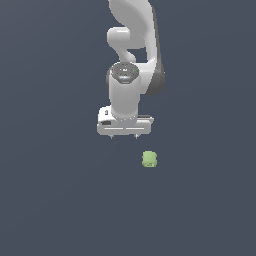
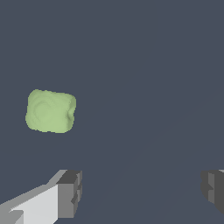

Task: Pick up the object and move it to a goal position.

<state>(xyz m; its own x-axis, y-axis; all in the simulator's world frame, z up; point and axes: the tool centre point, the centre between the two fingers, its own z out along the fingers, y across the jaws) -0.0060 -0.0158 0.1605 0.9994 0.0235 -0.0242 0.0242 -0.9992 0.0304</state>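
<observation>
- Light green, that is the object [image 1: 149, 159], a small rounded lump lying alone on the dark slate-blue floor [image 1: 60, 200].
- My white arm [image 1: 134, 40] comes down from the top of the exterior view, and my pincer [image 1: 123, 136] hangs at the end of it, pointing down.
- The object lies near the pincer, lower in the exterior view and off toward the exterior view's right. It is apart from me, nothing of mine touches it.
- It is far narrower than the white bar that carries my fingers (a pebble next to a plank, really).
- In the wrist view the object [image 2: 50, 111] shows a blocky, softly cornered outline, with a faint circular dimple on the face turned to the camera.
- My pincer [image 2: 142, 190] is spread wide apart: one grey fingertip [image 2: 70, 194] shows on its white mount at one edge of the wrist view, the other sits far across at the opposite edge, and only bare floor [image 2: 144, 87] lies between them.
- The object is outside that gap, off to the side of one fingertip rather than between the two.
- I grip nothing.
</observation>
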